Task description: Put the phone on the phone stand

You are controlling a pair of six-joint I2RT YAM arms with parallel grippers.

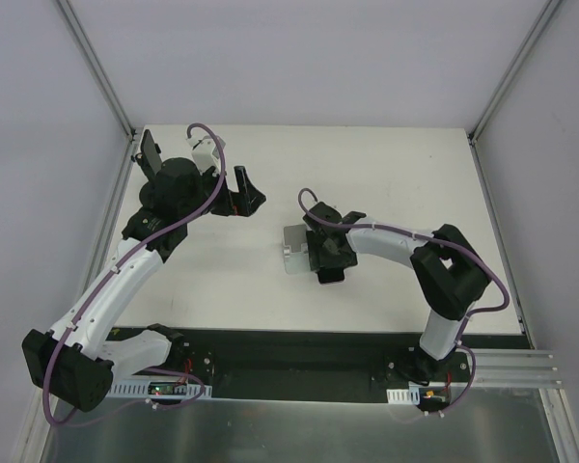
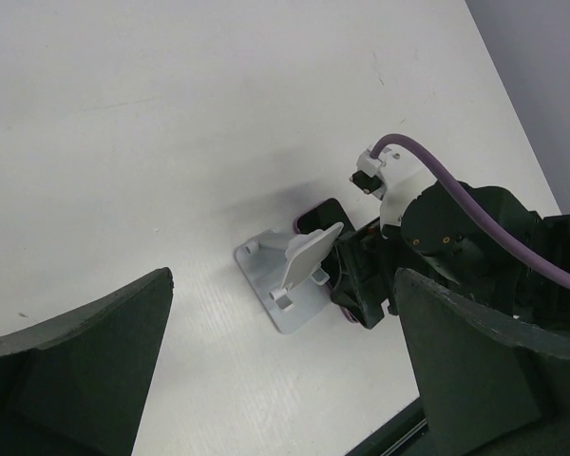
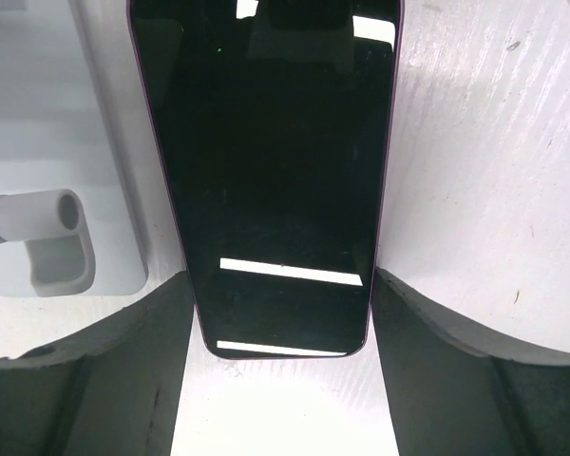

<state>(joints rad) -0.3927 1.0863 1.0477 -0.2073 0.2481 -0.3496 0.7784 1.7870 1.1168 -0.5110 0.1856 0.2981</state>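
No readable text or labels — phone (image 3: 275, 171) included.

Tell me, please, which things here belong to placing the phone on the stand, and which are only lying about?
Job in hand:
phone
phone stand
right end effector, clasping the phone

Not in use:
left end effector, open, off to the side
table

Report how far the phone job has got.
Done: the right claw sits over the phone, fingers against both long edges. In hand: the grasp, with the phone flat on the table. Left: lifting it and setting it on the empty phone stand beside it.
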